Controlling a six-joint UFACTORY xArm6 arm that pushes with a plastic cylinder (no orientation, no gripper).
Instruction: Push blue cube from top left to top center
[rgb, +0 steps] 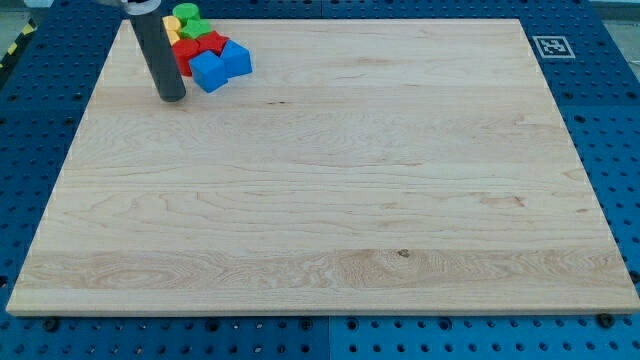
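My tip (171, 97) rests on the wooden bench (330, 200) near its corner at about ten o'clock of the view. I carry no claw, only a straight dark rod, so there is nothing to spread or press together.

The blocks sit bunched in a tight cluster at about eleven o'clock on the bench, just to the three o'clock side of my rod. The blue cube (209, 71) lies at the cluster's six o'clock edge, just beside my tip at its two o'clock, with a narrow gap I can barely make out. A second blue block (237, 59) touches it on its two o'clock side. Red blocks (203, 45) lie behind them toward twelve o'clock, partly hidden; their shapes I cannot tell. A green block (190, 26) and a green cylinder (186, 12) sit farthest back, and a sliver of yellow block (172, 28) shows beside my rod.

At the bench's one o'clock corner is a small white square tag (551, 46) with a black-and-white code pattern; it bears no readable writing. The bench lies on a blue perforated surface (620, 120).
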